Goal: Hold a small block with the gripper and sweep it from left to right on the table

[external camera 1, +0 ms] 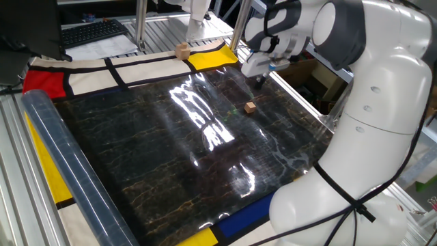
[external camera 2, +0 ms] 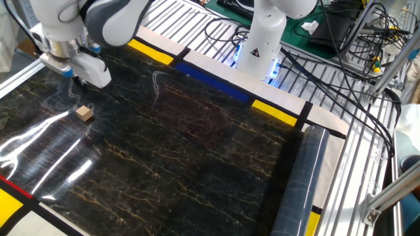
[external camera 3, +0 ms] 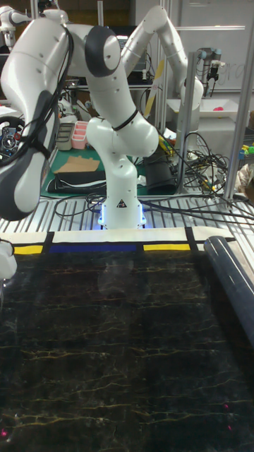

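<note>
My gripper (external camera 1: 259,81) hangs above the table (external camera 1: 171,171), apart from the small block (external camera 1: 250,106), which lies alone on the glossy black sheet just beside it; my fingers are dark, tiny and partly hidden under my wrist, but they are pressed together. The tall fixed view cuts off gripper and block alike. A few faint handwritten letters show on the whiteboard there.

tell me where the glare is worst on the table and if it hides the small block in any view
In one fixed view, bright white streaks of glare run down the middle of the table, just left of the small block, which stays clear. In the other fixed view, the streaks sit at the left edge, below the block, again not covering it. The tall fixed view is dim, glare-free, and shows no block.
</note>
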